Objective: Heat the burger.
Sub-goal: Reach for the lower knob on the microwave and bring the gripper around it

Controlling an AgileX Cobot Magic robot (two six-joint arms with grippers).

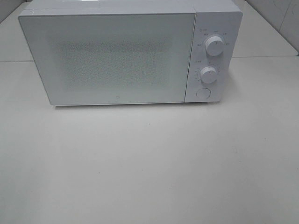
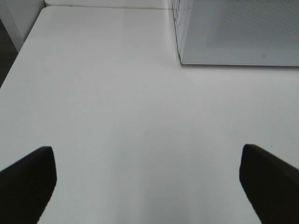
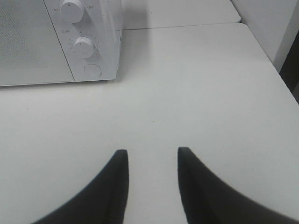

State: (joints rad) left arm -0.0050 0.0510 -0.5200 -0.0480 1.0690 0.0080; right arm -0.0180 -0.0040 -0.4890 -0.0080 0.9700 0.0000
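Door shut on white microwave (image 1: 117, 56), set toward the far edge; broad tabletop (image 1: 149, 163) out front. Left gripper (image 2: 147, 148) spread wide, right gripper (image 3: 152, 150) narrowly parted, nothing between either.

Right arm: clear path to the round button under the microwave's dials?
Probably yes. Bare table lies between the right gripper and the round button on the microwave, whose panel faces that side; the jaws hold nothing.

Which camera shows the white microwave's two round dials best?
The exterior high view: the upper dial and lower dial face it squarely, uncropped. The right wrist view shows them obliquely, the upper one cropped. The left wrist view shows only the white microwave door, no dials.
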